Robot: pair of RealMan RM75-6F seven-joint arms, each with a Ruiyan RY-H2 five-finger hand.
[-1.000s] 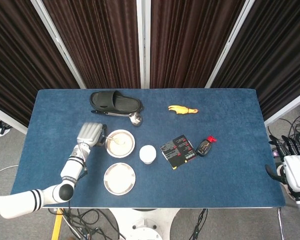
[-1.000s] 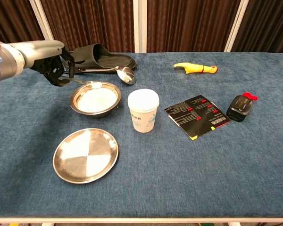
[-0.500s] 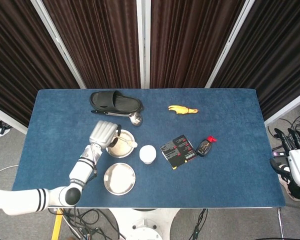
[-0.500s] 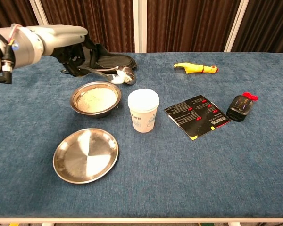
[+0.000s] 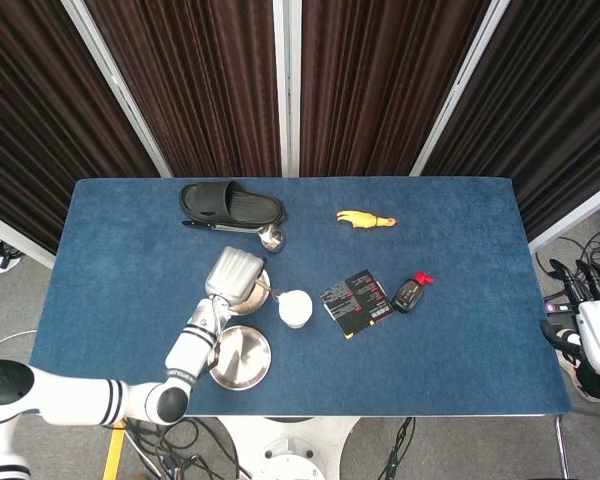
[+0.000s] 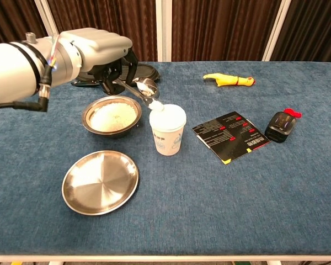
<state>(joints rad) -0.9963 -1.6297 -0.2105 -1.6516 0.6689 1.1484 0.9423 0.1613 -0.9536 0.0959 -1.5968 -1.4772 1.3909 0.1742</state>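
1. The left hand point(image 6: 111, 55) holds a small clear plastic spoon point(image 6: 145, 95), fingers closed around its handle.
2. The spoon bowl, carrying white grains, is at the rim of the white paper cup point(image 6: 167, 130).
3. The round steel bowl of rice point(image 6: 111, 116) stands just left of the cup, under the hand.
4. The right hand point(image 5: 592, 322) is off the table edge, fingers apart, holding nothing.

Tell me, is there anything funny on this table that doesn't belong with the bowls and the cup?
Yes. A black slipper lies at the table's far edge, right behind the rice bowl and a spare spoon. Footwear beside food looks odd. A yellow rubber chicken lies further right, also apart from the tableware.
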